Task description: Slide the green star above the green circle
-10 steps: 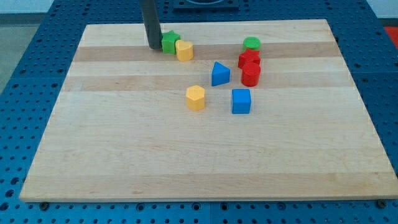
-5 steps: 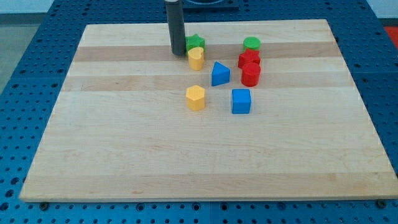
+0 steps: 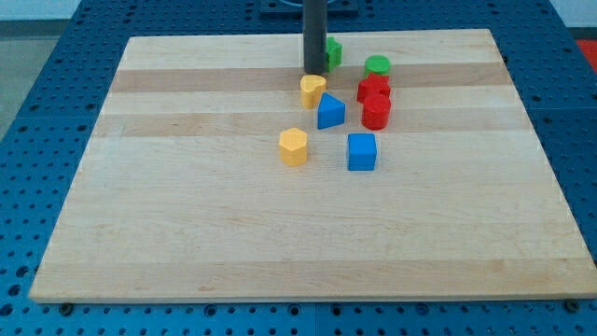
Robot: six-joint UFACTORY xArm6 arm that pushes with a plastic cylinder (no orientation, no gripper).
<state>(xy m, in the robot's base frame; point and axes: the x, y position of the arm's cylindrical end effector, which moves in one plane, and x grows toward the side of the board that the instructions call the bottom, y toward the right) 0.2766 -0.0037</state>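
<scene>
My tip (image 3: 314, 71) — a bare rod, gripping nothing — is shoving the green star (image 3: 331, 51) rightward, seemingly still touching, closing on the green circle (image 3: 377, 65); yellow block (image 3: 312, 91) moved rightward too.

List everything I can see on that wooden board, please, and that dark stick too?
Board: one, pale wood, on a blue perforated table.
Green star: one, near the view's top, partly hidden behind the rod.
Green circle: one, to the star's right.
Red blocks: two, stacked in a column just below the circle; shapes unclear.
Yellow blocks: two, one just below the rod, one lower left.
Blue triangle: one, touching the upper yellow block.
Blue cube: one, lowest right of the cluster.
My tip: one dark rod's end, against the star's left side.
</scene>
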